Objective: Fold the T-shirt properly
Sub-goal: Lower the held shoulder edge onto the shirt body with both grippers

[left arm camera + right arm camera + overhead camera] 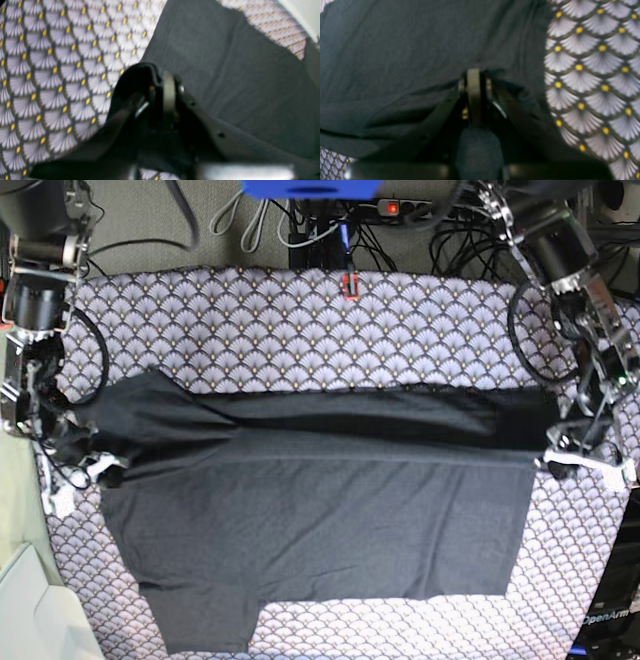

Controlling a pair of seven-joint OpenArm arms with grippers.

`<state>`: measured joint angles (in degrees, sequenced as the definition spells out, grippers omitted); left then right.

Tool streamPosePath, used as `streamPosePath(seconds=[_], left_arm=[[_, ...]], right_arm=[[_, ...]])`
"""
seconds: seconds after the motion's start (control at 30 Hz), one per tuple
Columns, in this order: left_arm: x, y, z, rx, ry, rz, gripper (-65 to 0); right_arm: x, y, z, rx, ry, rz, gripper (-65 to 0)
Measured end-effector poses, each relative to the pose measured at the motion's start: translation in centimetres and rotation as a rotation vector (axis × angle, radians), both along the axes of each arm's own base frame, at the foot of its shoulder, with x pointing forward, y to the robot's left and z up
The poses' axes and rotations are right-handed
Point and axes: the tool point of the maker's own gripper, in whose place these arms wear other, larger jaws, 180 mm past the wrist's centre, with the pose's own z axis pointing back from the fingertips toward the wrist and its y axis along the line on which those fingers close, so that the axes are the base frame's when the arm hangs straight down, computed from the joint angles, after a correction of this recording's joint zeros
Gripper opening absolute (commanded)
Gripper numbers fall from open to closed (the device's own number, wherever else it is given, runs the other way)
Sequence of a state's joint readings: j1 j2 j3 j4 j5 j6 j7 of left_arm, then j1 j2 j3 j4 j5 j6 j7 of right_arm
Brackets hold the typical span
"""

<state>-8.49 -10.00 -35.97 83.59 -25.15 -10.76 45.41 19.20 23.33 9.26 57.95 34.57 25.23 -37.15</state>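
The dark charcoal T-shirt (330, 520) lies spread across the table, plain side up. Its far strip is folded over toward the front, making a long crease from side to side. One sleeve sticks out at the front left. My right gripper (100, 470) is at the shirt's left edge, shut on a pinch of its fabric (420, 50); the closed tips show in the right wrist view (473, 73). My left gripper (560, 465) is at the shirt's right edge, shut on the cloth there (225, 62), with fabric bunched over the tips (165, 77).
A purple-white scallop-patterned cloth (300, 330) covers the table under the shirt (50, 75) (595, 75). Cables and a power strip (400, 208) lie beyond the far edge. A white bin (25, 610) stands at the front left, a black box (610, 620) at the front right.
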Motion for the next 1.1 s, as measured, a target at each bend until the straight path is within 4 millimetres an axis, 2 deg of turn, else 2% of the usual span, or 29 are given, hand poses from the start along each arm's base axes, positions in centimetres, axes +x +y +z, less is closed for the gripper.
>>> streamPosePath(seconds=[0.13, 0.27, 0.4, 0.67, 0.8, 0.87, 0.97, 1.1], left_arm=[[0.2, 0.1, -0.2, -0.005, 0.001, 0.002, -64.6], [0.4, 0.0, -2.7, -0.056, 0.062, 0.01, -64.6], [0.1, 0.1, -4.1, -0.077, 0.098, 0.013, -64.6], [1.2, 0.6, -3.3, -0.066, 0.086, 0.001, -63.1], [2.2, -0.9, -3.6, -0.035, 0.116, -0.065, -51.3], [2.5, -1.3, -3.4, -0.031, 0.111, -0.08, -48.1], [2.8, -0.9, -3.0, -0.019, 0.077, -0.059, -48.4], [3.0, -0.7, -2.8, -0.01, 0.051, -0.05, -48.4]], right_arm=[[1.2, 0.6, 0.0, 0.004, -0.03, 0.004, -65.0], [1.7, 0.2, -0.7, 0.022, -0.025, -0.023, -65.0], [1.6, -0.2, -0.8, 0.018, -0.02, -0.03, -65.0], [1.6, -0.5, -0.7, 0.013, -0.021, -0.032, -64.5], [1.6, -0.5, -0.7, 0.012, -0.021, -0.032, -58.3], [2.0, -0.5, -0.3, 0.012, -0.029, -0.032, -55.6], [2.7, -0.5, 0.5, 0.008, -0.054, -0.031, -54.0], [3.6, 1.3, 0.8, -0.02, -0.046, 0.033, -54.4]])
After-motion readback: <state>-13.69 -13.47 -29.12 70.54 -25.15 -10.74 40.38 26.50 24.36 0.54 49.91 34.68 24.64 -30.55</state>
